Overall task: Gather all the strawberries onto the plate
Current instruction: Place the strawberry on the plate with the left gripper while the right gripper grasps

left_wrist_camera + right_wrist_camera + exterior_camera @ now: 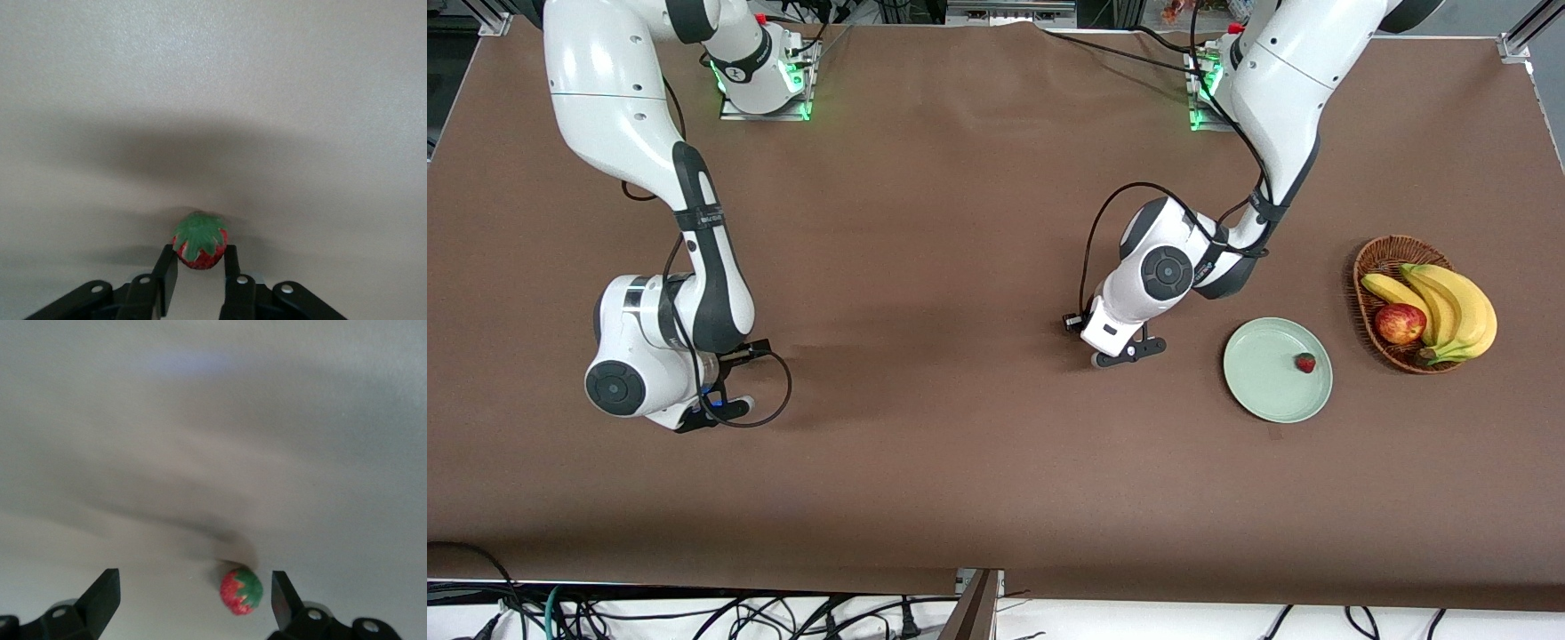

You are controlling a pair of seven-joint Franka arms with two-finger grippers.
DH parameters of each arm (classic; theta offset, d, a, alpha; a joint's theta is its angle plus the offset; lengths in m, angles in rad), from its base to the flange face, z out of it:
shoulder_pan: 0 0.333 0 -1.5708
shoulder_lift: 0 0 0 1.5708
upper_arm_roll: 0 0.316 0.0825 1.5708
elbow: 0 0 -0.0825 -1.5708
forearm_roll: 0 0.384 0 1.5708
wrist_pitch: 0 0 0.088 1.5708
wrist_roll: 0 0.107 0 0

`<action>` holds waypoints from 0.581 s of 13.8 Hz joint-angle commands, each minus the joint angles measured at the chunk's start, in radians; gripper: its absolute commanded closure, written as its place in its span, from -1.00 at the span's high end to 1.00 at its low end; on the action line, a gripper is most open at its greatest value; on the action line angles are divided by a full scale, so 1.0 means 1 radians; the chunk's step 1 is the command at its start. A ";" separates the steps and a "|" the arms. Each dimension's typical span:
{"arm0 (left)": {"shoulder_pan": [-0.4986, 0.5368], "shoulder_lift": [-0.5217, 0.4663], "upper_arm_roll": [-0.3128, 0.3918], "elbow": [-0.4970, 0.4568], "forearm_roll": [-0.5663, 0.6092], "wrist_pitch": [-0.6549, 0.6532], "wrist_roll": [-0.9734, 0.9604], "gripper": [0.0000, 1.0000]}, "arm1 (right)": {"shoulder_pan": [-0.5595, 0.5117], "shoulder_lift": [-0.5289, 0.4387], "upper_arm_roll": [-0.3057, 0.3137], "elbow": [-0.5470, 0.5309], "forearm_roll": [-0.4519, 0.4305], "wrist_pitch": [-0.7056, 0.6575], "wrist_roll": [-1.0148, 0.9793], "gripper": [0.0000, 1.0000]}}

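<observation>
My left gripper [198, 259] is shut on a small red strawberry [200, 241] with a green cap, low at the tablecloth. In the front view the left gripper [1119, 356] is down beside the pale green plate [1258, 378], toward the table's middle, and it hides that berry. A second strawberry [1305, 362] lies in the plate. My right gripper [193, 592] is open around a third strawberry [241, 591], which lies on the cloth close to one finger. The right gripper [716, 411] is low at the right arm's end of the table.
A brown wicker basket [1371, 260] stands beside the plate at the left arm's end of the table. It holds bananas [1449, 307] and a red apple [1400, 323]. Brown cloth covers the whole table.
</observation>
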 commanded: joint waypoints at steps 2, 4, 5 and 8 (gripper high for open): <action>-0.006 -0.030 0.009 -0.036 -0.009 0.009 -0.009 -0.45 | 0.008 -0.085 -0.003 -0.159 -0.008 0.079 -0.046 1.00; -0.003 -0.040 0.010 -0.034 -0.009 0.005 -0.011 -0.83 | 0.007 -0.089 -0.011 -0.186 -0.006 0.088 -0.049 1.00; 0.003 -0.055 0.012 -0.033 -0.009 -0.001 -0.008 -0.94 | 0.007 -0.093 -0.011 -0.199 -0.006 0.097 -0.052 1.00; 0.020 -0.108 0.041 0.034 0.011 -0.183 0.011 -0.96 | 0.007 -0.094 -0.011 -0.222 -0.002 0.123 -0.054 0.92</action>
